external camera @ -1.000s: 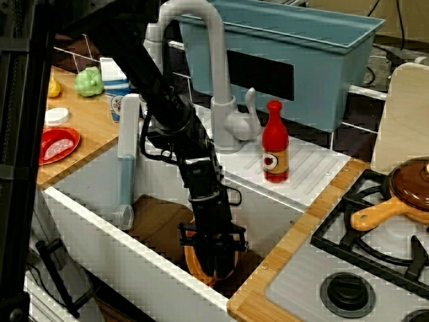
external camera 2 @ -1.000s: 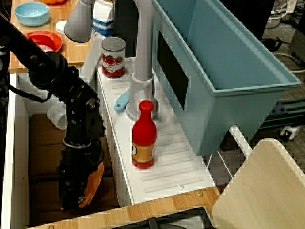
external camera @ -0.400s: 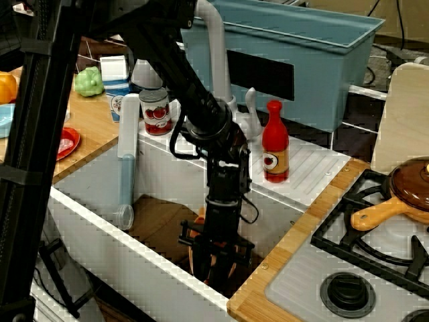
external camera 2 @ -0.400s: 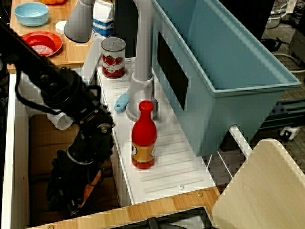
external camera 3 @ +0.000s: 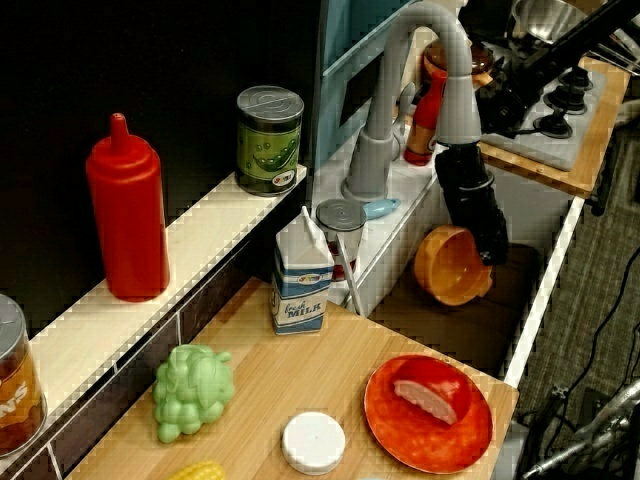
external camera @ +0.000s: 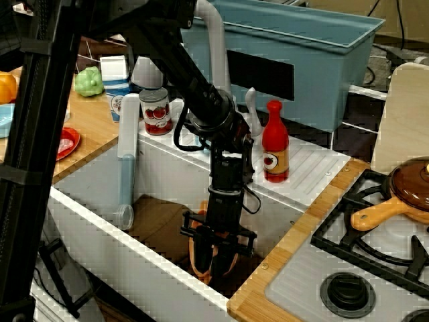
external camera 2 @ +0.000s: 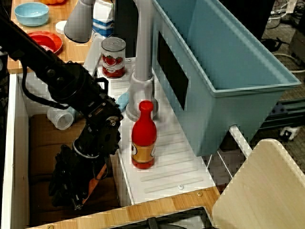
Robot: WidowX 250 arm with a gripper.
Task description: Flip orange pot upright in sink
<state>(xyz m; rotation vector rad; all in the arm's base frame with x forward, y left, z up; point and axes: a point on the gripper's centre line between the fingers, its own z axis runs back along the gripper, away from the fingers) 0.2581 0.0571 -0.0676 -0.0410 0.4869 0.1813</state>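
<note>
On the wooden counter at the left stood a white-and-blue milk carton [external camera 3: 301, 273], a green plastic bunch of grapes [external camera 3: 192, 391], a white round lid [external camera 3: 313, 441] and a red plate [external camera 3: 428, 413] carrying a pink slice. A red squeeze bottle [external camera 3: 129, 213] and a green-labelled tin [external camera 3: 269, 138] stood on the white ledge behind them. A clear plastic cup [external camera 2: 60, 118] lay on its side on the brown floor of the deep white rectangular sink [external camera: 94, 221], near the far left corner. The black gripper [external camera: 216, 258] reached down into the right part of the sink, and the small round orange plastic pot [external camera 3: 452, 265] lay at its tip, on the floor as far as the side view showed, tilted on its side with the open mouth facing outward. The black fingers [external camera: 203, 248] were closed on the pot's wall, one to either side of the orange rim. A tomato can [external camera 2: 113, 57] and the grey-white curved faucet [external camera: 216, 74] stood on the white drainboard behind the sink, with a red sauce bottle [external camera: 275, 143] just right of the faucet base. A blue-grey rectangular tub [external camera: 308, 60] stood behind the drainboard. At the far right, a brown-lidded pan with an orange handle [external camera: 395, 198] rested on the black stove grate [external camera: 375, 235].
</note>
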